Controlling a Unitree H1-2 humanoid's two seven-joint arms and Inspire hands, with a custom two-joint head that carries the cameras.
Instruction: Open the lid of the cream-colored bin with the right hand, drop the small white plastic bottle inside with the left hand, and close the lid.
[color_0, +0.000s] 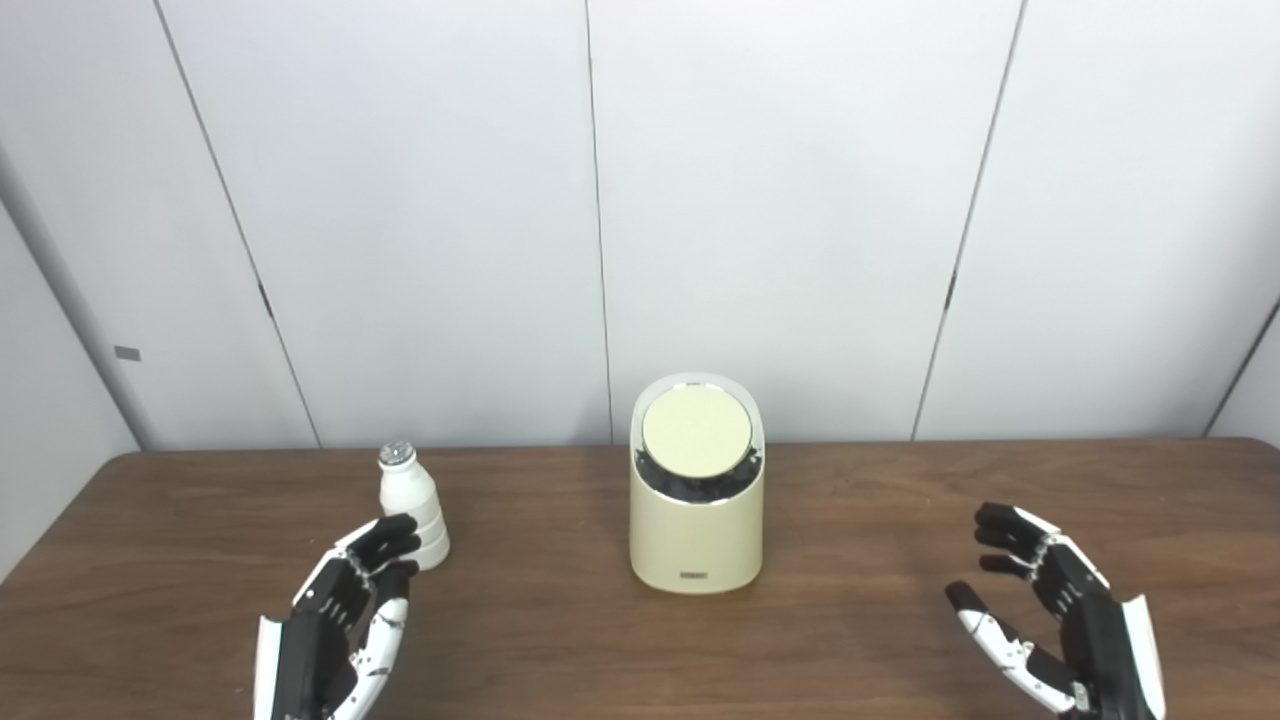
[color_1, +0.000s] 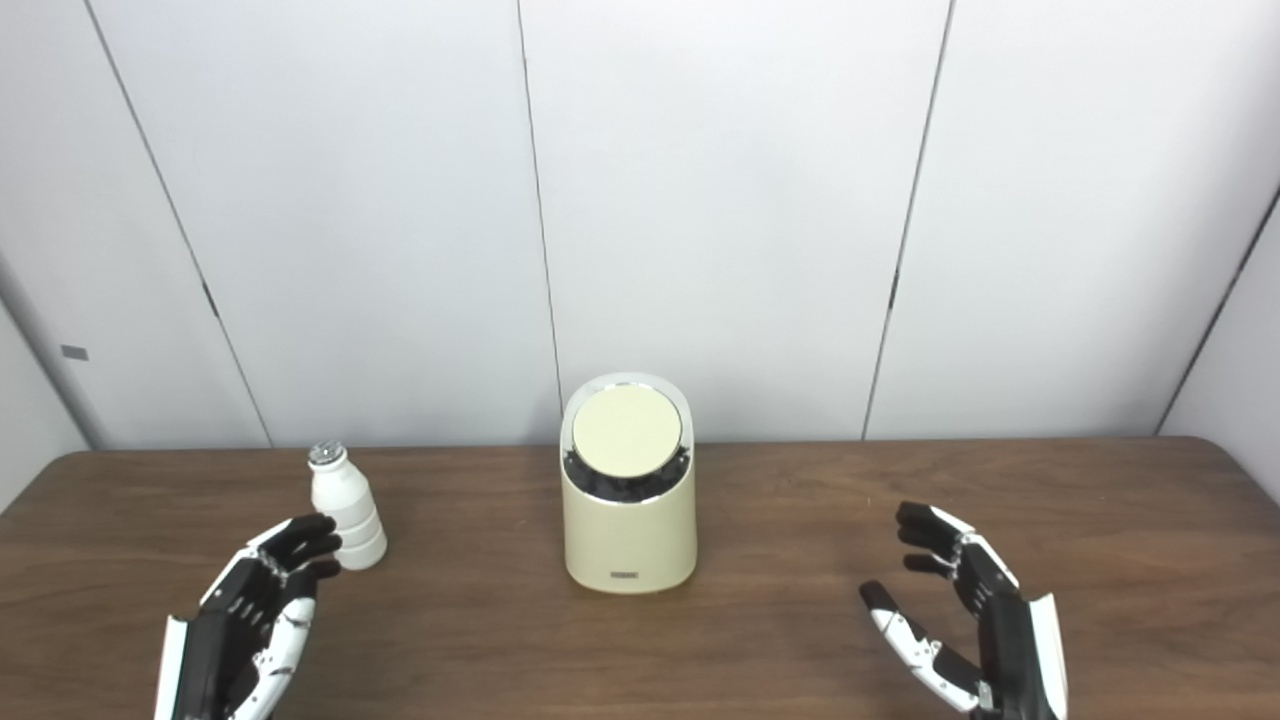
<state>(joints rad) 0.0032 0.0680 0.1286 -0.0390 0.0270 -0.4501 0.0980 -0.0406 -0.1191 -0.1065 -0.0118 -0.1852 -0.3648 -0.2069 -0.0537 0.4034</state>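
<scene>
A cream-colored bin (color_0: 697, 520) stands upright at the middle of the brown table (color_0: 860, 520). Its round tilted lid (color_0: 696, 430) is down. A small white plastic bottle (color_0: 411, 505) with a silver cap stands upright to the bin's left. My left hand (color_0: 345, 610) is open and empty, just in front of the bottle, its fingertips (color_0: 395, 540) well above the table. My right hand (color_0: 1050, 615) is open and empty, well to the right of the bin and nearer the table's front edge. Both also show in the right eye view: left hand (color_1: 250, 615), right hand (color_1: 965, 615).
A white panelled wall (color_0: 780, 200) runs behind the table's far edge. Bare tabletop lies between the bin and each hand.
</scene>
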